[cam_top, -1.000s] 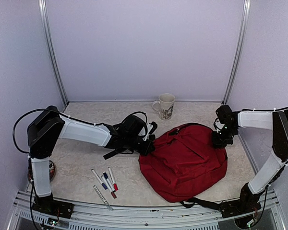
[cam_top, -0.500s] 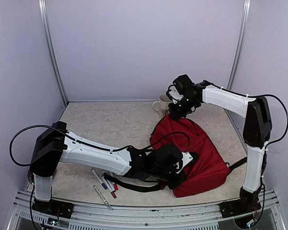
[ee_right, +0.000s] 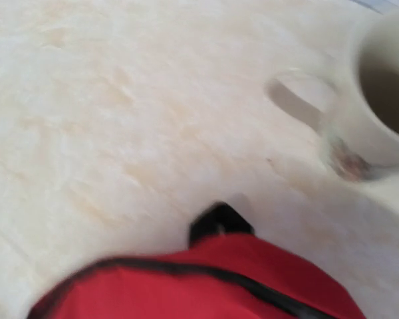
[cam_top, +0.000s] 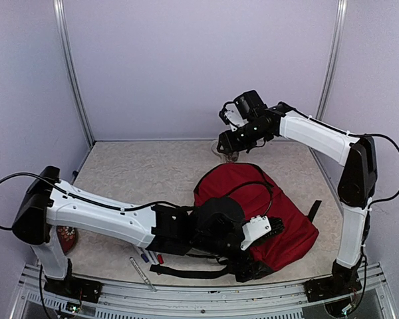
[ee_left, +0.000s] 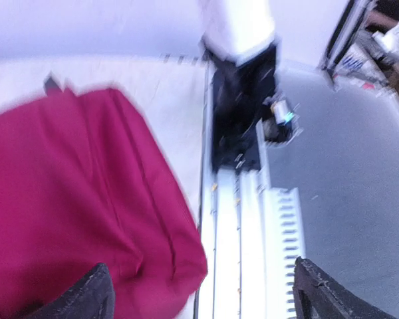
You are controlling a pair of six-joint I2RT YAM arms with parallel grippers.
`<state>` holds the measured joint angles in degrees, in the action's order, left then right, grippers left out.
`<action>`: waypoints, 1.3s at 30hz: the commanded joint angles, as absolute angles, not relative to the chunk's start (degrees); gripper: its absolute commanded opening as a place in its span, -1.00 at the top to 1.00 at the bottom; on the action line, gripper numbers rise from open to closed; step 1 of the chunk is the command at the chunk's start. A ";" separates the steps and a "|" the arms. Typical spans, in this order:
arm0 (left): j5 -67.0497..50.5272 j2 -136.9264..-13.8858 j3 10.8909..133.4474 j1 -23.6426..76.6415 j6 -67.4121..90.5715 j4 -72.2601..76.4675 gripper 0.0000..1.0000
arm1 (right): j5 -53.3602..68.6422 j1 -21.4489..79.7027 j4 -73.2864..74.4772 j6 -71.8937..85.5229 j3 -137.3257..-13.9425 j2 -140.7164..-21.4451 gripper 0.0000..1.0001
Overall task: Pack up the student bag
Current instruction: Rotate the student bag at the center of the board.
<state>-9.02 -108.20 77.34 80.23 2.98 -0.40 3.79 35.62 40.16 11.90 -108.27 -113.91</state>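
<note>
Finds the student bag (cam_top: 279,212) slumped on the table (cam_top: 146,173), right of centre. Notes the left arm (cam_top: 106,216) lying across its near-left side, hiding that part and most of what seem to be markers (cam_top: 141,260). Records the left fingers (ee_left: 96,296) spread wide, gripping nothing, over the bag's edge by the front rail (ee_left: 233,252). Places the right fingers (cam_top: 229,141) raised near the mug (ee_right: 379,100) behind the bag, masking it from above; cannot tell their opening. Logs a black strap (cam_top: 186,271) lying near-left.
</note>
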 commanded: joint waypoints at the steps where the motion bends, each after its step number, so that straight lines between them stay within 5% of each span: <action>1: -13.09 -98.64 74.66 76.09 4.54 6.91 -0.95 | -4.20 34.30 44.75 12.93 -100.74 -104.29 -0.33; 15: 3.33 -109.74 82.95 51.25 14.59 -8.99 -0.95 | 4.25 27.52 43.12 29.97 -54.22 -70.77 -0.35; 22: -0.60 -122.11 90.10 49.00 14.30 -10.52 -0.98 | 6.61 26.29 35.82 34.15 -42.87 -69.44 -0.76; 25: -2.63 -124.15 89.92 49.04 15.46 -8.80 -0.93 | 4.51 26.28 33.67 34.12 -40.62 -72.78 -0.77; 27: -3.88 -124.17 88.79 49.04 16.37 -7.90 -0.82 | 5.65 26.28 31.74 33.46 -40.24 -75.91 -0.63; 29: -5.26 -123.30 86.80 48.96 17.04 -6.59 -0.56 | 7.12 26.28 29.61 32.41 -40.95 -78.14 -0.23; 31: -6.09 -121.69 83.84 48.91 17.97 -4.51 -0.06 | 6.87 26.28 28.07 31.23 -42.43 -79.59 0.24; 36: -6.43 -115.49 75.99 48.87 20.49 -0.10 0.98 | 1.64 25.81 29.35 24.87 -52.75 -86.73 0.97; 39: -6.99 -110.80 71.48 49.08 22.04 1.53 1.00 | -3.08 25.51 32.90 20.40 -60.93 -92.37 1.00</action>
<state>-4.05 -117.97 76.01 48.31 19.09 -1.78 5.08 26.50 34.30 27.22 -51.46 -86.70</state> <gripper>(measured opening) 0.010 0.010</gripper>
